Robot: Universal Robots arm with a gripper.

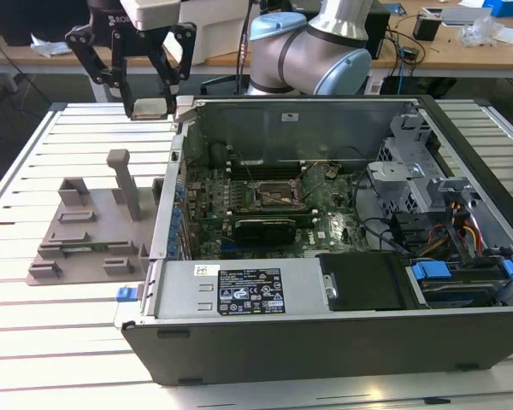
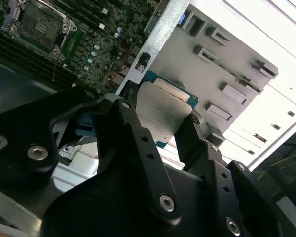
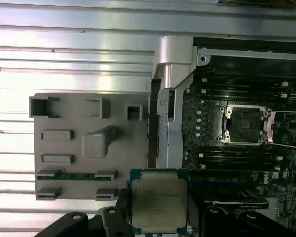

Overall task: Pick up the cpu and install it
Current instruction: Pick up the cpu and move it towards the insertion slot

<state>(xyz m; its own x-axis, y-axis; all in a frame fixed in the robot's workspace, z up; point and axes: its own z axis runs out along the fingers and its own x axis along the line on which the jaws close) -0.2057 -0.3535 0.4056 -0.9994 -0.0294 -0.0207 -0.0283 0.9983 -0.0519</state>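
cpu (image 3: pixel 159 205): held in the hand, clear of every surface; silvery-grey lid faces the first wrist camera, green rim showing round it
hand (image 1: pixel 150 108): narrow, closed in on the cpu; two black fingers (image 2: pixel 138 143) pinch it by opposite edges, chip lying flat between them
cpu position: in the exterior view it hangs high over the bench (image 1: pixel 34 342), just outside the far corner of the case (image 1: pixel 325 333) at the exterior view's left; in the first wrist view it sits over the line where the fixture (image 3: pixel 74 148) meets the case
arm (image 1: pixel 325 43): grey and blue, behind the case
socket (image 3: pixel 245 124): dark square with a metal frame on the green board (image 1: pixel 325 226) inside the case, well apart from the cpu
card (image 1: pixel 265 229): long, black, on the board just beside the socket
case: lying on its side on the bench, side panel off
fixture: grey moulded plate with slots and one upright post (image 1: pixel 124 184), flat on the bench, just beside the case at the exterior view's left; a small green strip (image 3: pixel 76 175) sits in one slot
bench: slatted aluminium
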